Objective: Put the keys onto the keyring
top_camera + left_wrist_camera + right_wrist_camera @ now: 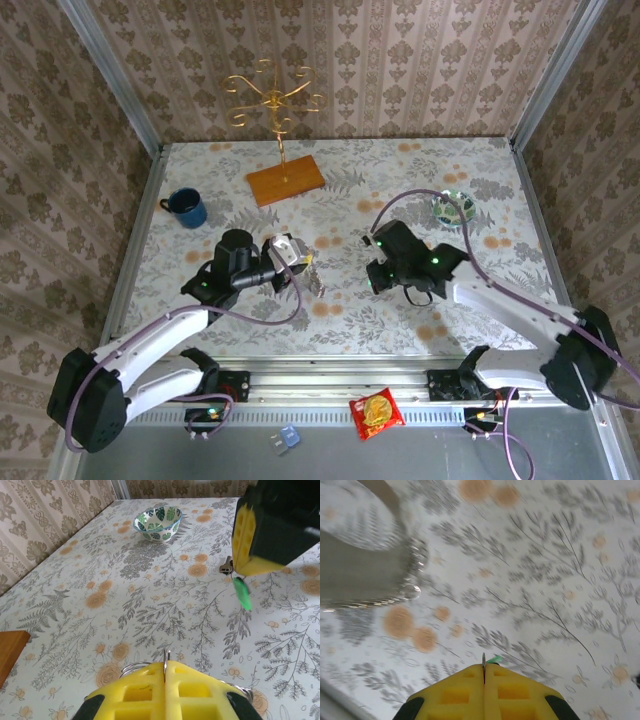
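Left tool [165, 669] — fingers pressed together on the thin wire of the keyring [128, 668], its loops showing either side of them. Right tool [484, 671] — clamped on the green-headed key [243, 594], which hangs above the surface [100, 610]. Dark silvery key [226, 568] lies on the surface close by.

Mug [187, 207] left, stand [285, 180] (centre) behind, bowl [453, 208] right — packet [376, 412] nearest.

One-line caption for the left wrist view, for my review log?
Left gripper pinches the wire keyring while the right gripper dangles the green key above the table, dark key lying beyond.
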Motion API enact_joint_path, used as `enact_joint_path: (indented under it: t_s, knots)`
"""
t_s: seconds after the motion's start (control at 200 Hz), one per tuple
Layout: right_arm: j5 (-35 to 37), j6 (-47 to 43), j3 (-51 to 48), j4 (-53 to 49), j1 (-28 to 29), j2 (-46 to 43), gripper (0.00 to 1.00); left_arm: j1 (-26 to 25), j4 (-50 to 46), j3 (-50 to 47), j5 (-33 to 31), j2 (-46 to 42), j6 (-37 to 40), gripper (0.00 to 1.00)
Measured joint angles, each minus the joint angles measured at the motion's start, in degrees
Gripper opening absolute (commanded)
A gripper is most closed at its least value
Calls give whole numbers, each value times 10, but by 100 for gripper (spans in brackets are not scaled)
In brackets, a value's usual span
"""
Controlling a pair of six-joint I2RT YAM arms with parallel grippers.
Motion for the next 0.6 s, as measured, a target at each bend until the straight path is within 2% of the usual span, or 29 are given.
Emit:
enact_joint_path:
  t_s: [0.28,0.6]
  knots:
    - [-127,-59,-54,140,0,-97,0,0,-50,19,11,-19,-34,0]
    - [-231,-73,-53,218,3,-57,0,-8,-64,26,45,-18,-53,0]
